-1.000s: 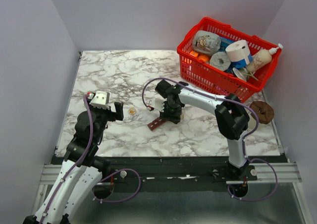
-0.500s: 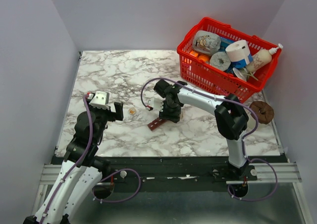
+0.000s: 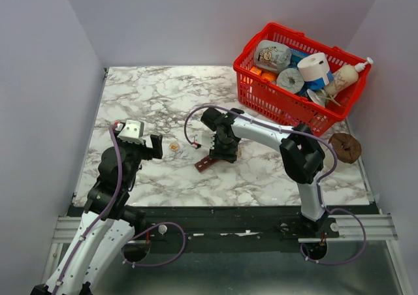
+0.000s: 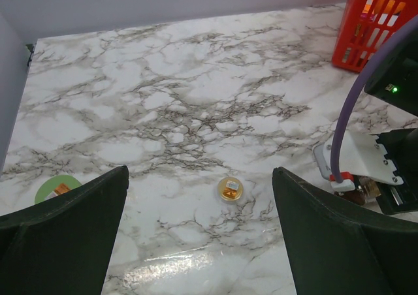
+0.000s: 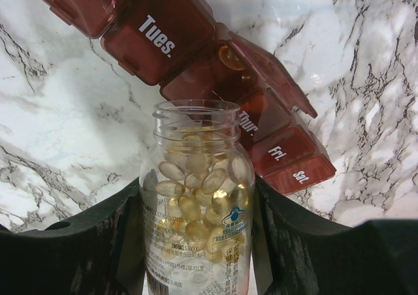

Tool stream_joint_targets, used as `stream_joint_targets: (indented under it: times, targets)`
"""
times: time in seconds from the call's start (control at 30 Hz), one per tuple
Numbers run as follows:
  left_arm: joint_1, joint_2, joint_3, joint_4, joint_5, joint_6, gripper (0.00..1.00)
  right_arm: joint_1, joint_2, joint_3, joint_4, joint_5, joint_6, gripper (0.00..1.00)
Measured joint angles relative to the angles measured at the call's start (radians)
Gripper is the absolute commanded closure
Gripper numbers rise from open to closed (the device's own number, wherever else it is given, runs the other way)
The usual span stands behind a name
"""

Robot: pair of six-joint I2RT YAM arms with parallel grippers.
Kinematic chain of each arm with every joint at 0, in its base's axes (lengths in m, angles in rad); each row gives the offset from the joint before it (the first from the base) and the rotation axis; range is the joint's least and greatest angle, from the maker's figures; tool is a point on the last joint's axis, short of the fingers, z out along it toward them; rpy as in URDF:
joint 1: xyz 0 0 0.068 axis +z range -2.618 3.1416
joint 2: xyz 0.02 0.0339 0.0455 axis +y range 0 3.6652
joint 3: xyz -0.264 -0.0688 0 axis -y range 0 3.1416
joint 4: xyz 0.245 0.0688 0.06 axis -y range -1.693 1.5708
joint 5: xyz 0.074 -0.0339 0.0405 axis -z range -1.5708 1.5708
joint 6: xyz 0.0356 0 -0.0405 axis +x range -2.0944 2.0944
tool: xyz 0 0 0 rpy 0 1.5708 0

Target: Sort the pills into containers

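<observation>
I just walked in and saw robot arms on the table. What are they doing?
The right gripper holds an open clear bottle full of pale pills, its mouth by a dark red pill box with day labels. One middle compartment is open and has a pill in it. The left gripper hangs open above the marble table, near a small round yellowish disc, holding nothing.

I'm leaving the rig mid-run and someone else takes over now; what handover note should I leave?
Left gripper: open, empty, over the table.
Right gripper: shut on the uncapped bottle, mouth toward the pill box.
Pills: nearly all in the bottle; one seems to lie in the box's open compartment.
To do: the compartments marked Tues., Thur., Fri. and Sat. are shut and need filling.
</observation>
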Motion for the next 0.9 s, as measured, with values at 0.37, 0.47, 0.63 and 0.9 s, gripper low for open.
stream_joint_targets:
  times: [0.37, 0.47, 0.63, 0.9]
  targets:
    - [0.0, -0.004, 0.0, 0.0, 0.0, 0.0, 0.01, 0.02, 0.001, 0.0, 0.001, 0.063, -0.013, 0.9]
    - [0.0, -0.004, 0.0, 0.0, 0.0, 0.0, 0.01, 0.025, 0.001, 0.0, 0.001, 0.081, -0.015, 0.9]
    - [0.0, -0.004, 0.0, 0.0, 0.0, 0.0, 0.01, 0.031, 0.001, 0.0, 0.002, 0.106, -0.019, 0.9]
    - [0.0, -0.005, 0.0, 0.0, 0.0, 0.0, 0.01, 0.046, 0.001, 0.0, 0.002, 0.139, -0.025, 0.9]
